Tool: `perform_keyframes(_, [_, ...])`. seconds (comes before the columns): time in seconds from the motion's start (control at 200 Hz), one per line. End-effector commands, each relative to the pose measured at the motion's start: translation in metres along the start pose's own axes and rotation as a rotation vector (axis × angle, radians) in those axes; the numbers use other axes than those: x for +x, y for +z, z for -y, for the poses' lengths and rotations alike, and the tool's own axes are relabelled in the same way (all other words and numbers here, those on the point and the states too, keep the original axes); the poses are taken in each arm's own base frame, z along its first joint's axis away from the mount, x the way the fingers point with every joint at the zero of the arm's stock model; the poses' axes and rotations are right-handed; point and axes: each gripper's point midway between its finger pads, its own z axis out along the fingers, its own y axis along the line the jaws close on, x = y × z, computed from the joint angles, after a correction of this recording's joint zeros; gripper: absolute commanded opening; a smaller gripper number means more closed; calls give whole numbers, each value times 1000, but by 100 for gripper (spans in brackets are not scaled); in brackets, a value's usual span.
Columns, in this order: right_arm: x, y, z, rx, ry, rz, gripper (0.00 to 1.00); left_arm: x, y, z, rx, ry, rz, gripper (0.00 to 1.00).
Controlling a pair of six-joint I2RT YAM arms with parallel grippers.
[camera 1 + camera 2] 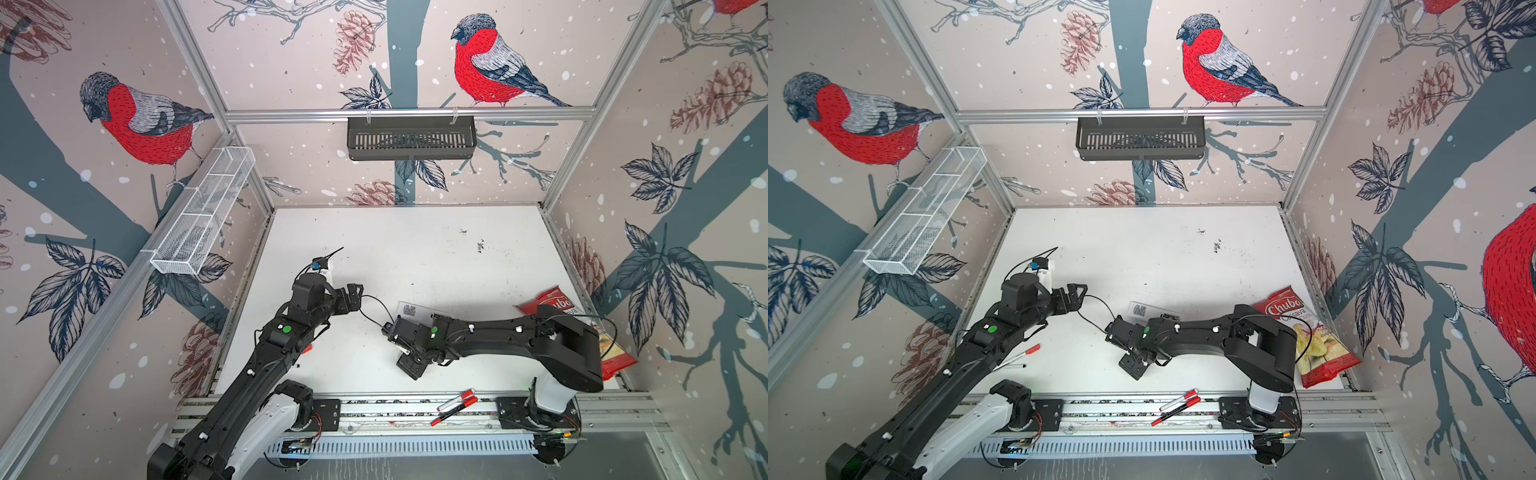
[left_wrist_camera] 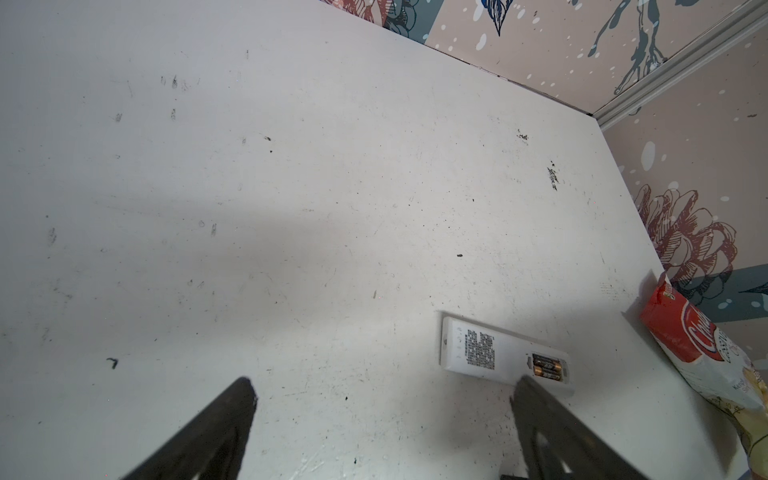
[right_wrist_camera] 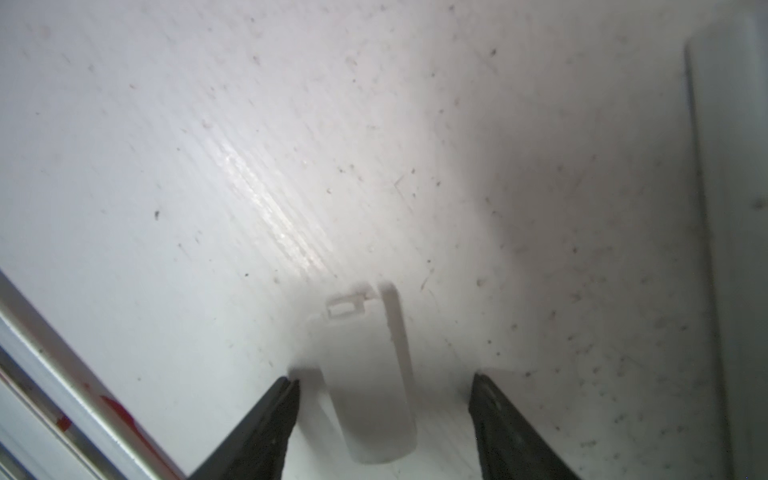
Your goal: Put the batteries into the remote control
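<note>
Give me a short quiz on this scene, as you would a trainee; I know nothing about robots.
1. True or false: two small dark cylindrical batteries with copper ends already sit in the open compartment of the long white plastic remote control.
2. What lies on the table between the right gripper's open fingers? A) a battery B) a small white plastic cover C) the remote control
3. What is the left gripper holding?
Key: 1 true; 2 B; 3 nothing, it hangs open above the white table.
</note>
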Motion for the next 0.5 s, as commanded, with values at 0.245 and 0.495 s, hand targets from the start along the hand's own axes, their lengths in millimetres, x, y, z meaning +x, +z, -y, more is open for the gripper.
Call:
perform_keyframes(0.245, [-5,5,-9,-12,-107,-19,48,-5,-2,2,11,6,23,97])
perform_keyframes(0.495, [-6,6,-10,-16,-119,-25,32,-5,-1,1,8,6,24,97])
